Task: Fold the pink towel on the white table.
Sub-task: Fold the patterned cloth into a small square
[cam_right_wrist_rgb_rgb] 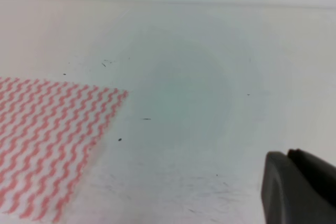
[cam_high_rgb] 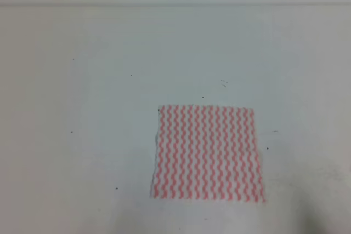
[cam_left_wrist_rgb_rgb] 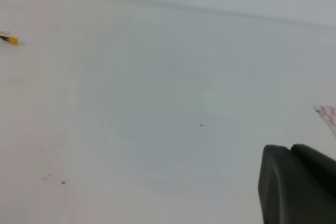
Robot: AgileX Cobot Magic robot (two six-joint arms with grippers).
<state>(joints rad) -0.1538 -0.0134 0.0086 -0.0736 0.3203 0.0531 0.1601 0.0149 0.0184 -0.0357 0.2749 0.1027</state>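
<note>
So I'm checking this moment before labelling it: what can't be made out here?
- Left gripper: left wrist view, only a dark corner, cut by the frame edge; open or shut unclear.
- Right gripper: right wrist view, same.
- Pink-and-white wavy-striped cloth towel: left wrist view shows only a sliver.
- Small yellow object on the plain white table: too small and blurred.

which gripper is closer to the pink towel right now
Right, likely. The right gripper sees much of the pink towel to its left; the left gripper sees only a corner at its right edge.
</note>
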